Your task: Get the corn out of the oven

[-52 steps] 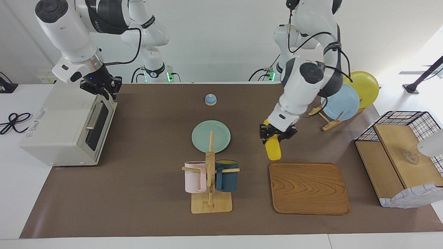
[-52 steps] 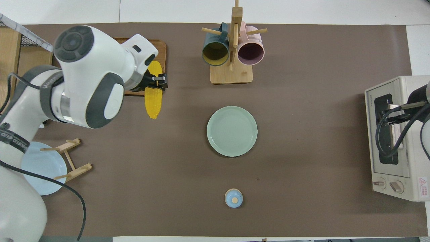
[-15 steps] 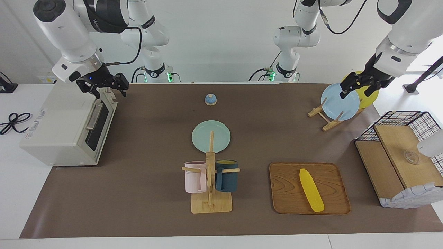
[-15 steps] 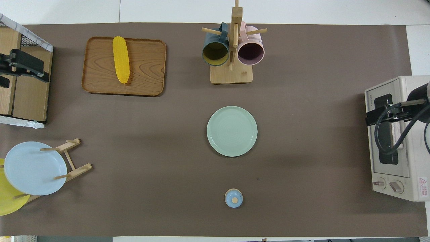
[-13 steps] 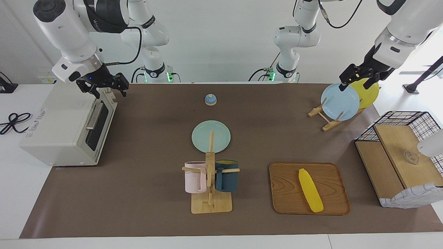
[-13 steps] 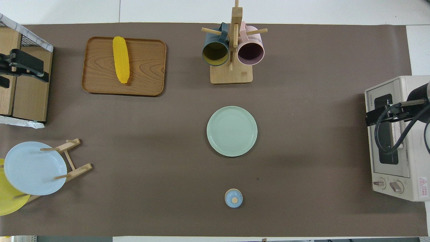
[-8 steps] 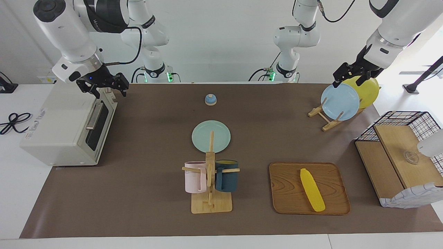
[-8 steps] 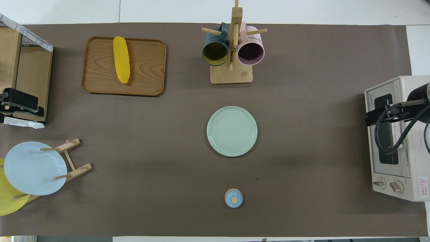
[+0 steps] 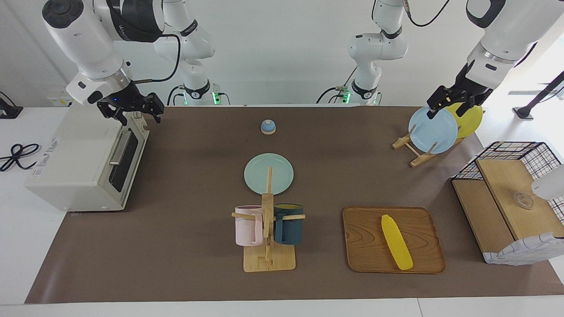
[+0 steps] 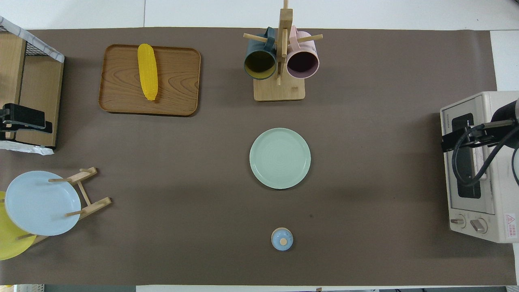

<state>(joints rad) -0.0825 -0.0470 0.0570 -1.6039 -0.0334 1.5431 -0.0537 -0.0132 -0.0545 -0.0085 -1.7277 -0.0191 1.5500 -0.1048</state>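
Observation:
The yellow corn [image 9: 396, 242] [image 10: 147, 71] lies loose on the wooden tray [image 9: 423, 220] [image 10: 178, 81], toward the left arm's end of the table. At the right arm's end stands the cream oven [image 9: 75, 158] [image 10: 482, 170], its dark glass door up and shut. My right gripper [image 9: 134, 115] [image 10: 466, 138] hangs open just above the oven's top front edge, holding nothing. Raised at the left arm's end of the table, my left gripper [image 9: 451, 105] [image 10: 24, 117] is open and empty.
A mug rack [image 9: 268, 233] with a pink and a dark blue mug stands mid-table, with a green plate [image 9: 269, 174] nearer the robots. A small blue knob [image 9: 268, 127] lies nearer still. A wire-and-wood basket [image 9: 511, 202] stands at the left arm's end, beside the tray.
My left gripper has moved up and out toward its own end of the table. The corn has settled on the tray with a slight roll. The right gripper has stayed still.

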